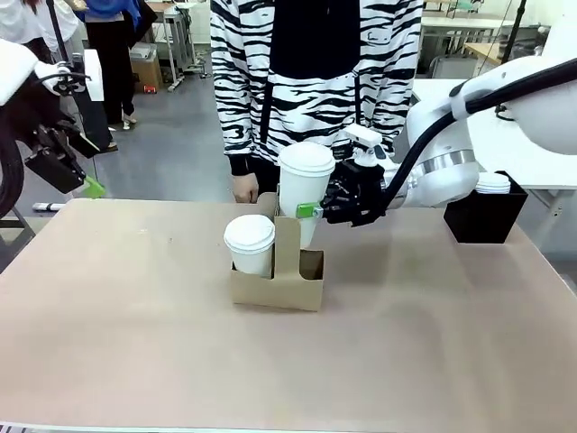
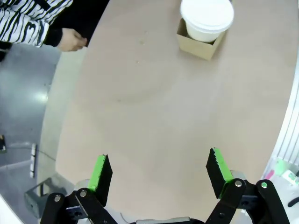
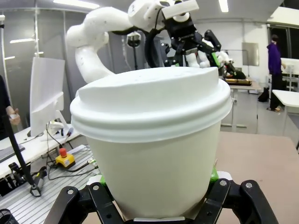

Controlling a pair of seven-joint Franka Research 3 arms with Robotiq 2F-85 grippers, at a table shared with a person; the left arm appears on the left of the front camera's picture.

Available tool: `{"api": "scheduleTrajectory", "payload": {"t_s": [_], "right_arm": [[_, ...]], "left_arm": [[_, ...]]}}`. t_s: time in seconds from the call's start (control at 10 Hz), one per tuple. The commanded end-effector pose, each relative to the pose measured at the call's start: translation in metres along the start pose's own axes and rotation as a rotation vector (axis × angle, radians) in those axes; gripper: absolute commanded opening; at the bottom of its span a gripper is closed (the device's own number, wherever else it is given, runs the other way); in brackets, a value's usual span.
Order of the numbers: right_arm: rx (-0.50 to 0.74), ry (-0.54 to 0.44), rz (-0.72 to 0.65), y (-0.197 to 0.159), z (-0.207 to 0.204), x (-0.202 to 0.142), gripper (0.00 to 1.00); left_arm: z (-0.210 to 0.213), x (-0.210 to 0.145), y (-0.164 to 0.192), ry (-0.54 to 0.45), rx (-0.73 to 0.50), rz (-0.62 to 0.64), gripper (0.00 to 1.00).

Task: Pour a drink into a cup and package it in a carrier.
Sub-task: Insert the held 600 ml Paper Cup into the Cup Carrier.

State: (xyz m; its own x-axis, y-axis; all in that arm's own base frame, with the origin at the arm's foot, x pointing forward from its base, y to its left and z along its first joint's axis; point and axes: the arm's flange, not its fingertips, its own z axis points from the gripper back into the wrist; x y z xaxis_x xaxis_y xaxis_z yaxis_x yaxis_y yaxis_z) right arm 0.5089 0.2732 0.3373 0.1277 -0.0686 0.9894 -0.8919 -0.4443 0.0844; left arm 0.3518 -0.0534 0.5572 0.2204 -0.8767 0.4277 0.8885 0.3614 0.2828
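Observation:
The brown cardboard carrier (image 1: 275,287) stands at the table's middle, and one lidded white cup (image 1: 250,242) sits in its left hole. My right gripper (image 1: 311,211) is shut on a second lidded white cup (image 1: 305,180), whose base hangs at the right hole beside the upright handle. That held cup (image 3: 154,140) looms large between the right gripper's (image 3: 156,196) fingers. My left gripper (image 1: 77,176) hangs open at the far left, above the table edge. Its open fingers (image 2: 99,170) frame bare table, with the seated cup (image 2: 207,18) and the carrier (image 2: 198,45) far off. The drink is hidden under the lids.
A person in a striped top stands at the far side, one hand (image 1: 243,188) resting behind the carrier. A black bin (image 1: 485,216) holding white lids (image 1: 493,183) stands at the right rear. The tabletop (image 1: 135,343) is bare in front and to the left.

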Motion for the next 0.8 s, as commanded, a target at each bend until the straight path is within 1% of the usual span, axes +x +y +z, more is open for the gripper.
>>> {"api": "scheduleTrajectory", "payload": {"t_s": [0.0,0.2,0.4,0.7], "right_arm": [[0.051,-0.002,0.005,0.0,0.004,-0.017,0.81],[0.061,-0.016,-0.038,0.007,0.01,-0.034,0.81],[0.06,-0.019,-0.033,0.008,0.02,-0.049,0.81],[0.062,-0.027,-0.021,0.008,0.026,-0.056,0.81]], "left_arm": [[0.003,0.004,-0.001,0.016,0.015,0.013,1.0],[0.003,0.004,-0.001,0.016,0.015,0.013,1.0],[0.003,0.004,-0.001,0.016,0.015,0.013,1.0],[0.003,0.004,-0.001,0.016,0.015,0.013,1.0]]}}
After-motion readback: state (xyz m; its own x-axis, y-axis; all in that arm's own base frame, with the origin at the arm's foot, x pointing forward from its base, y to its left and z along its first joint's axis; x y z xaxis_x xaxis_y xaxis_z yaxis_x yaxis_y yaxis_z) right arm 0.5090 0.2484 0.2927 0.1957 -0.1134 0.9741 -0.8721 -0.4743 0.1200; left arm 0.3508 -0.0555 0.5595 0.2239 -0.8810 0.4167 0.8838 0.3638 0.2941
